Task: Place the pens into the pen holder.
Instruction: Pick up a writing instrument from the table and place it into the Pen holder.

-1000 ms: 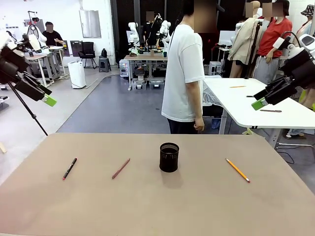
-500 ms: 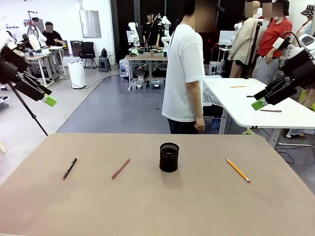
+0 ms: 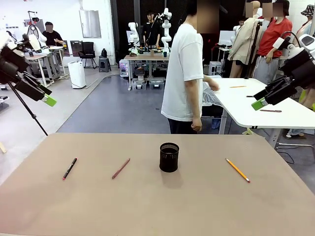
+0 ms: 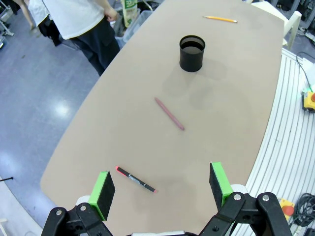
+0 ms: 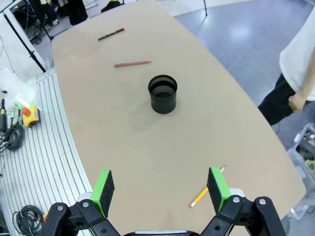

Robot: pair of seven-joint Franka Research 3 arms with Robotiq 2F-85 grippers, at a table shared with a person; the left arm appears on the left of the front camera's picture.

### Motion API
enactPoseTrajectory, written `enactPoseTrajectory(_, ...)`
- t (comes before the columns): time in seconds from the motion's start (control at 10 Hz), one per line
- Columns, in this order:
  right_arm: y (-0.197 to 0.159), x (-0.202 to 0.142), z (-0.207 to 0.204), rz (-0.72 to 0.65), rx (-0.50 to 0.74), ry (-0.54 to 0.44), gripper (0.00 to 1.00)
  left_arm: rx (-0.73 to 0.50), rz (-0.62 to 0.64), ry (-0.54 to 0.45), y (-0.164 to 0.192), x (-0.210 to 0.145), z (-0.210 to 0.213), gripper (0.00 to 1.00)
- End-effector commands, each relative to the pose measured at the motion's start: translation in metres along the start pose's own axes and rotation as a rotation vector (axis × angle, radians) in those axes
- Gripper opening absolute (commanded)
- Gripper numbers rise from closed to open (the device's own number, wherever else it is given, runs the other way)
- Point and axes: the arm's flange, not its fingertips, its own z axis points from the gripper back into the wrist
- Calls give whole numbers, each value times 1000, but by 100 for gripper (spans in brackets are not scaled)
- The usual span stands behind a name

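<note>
First, left gripper (image 4: 160, 183) should drop over black pen (image 3: 69, 168), jaws across shaft, pinch mid-length, then tip it upright above holder (image 3: 169, 157). Pink pen (image 3: 120, 168) lies between black pen and holder; yellow pencil (image 3: 237, 170) right of holder, for right gripper (image 5: 160, 183). Both grippers hang high beside table (image 3: 147, 209), tilted down, fingers (image 4: 102, 189) spread, empty.

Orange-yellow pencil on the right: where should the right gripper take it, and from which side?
Probably mid-shaft of the pencil, straight down from above with the open right gripper, jaws turned across its length. It lies flat and diagonal on the table, well clear of the pen holder, so only its thin sides can be pinched.
</note>
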Motion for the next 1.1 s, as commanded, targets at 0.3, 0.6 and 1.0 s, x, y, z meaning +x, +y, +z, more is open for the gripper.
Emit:
enactPoseTrajectory(0.3, 0, 1, 1, 10, 4, -7, 100, -2, 0, -5, 1, 0, 1, 100)
enactPoseTrajectory(0.6, -8, 9, -20, -185, -114, 121, 100, -2, 0, -5, 1, 0, 1, 100)
enactPoseTrajectory(1.0, -41, 0, -68, -305, -277, 431, 100, -2, 0, -5, 1, 0, 1, 100)
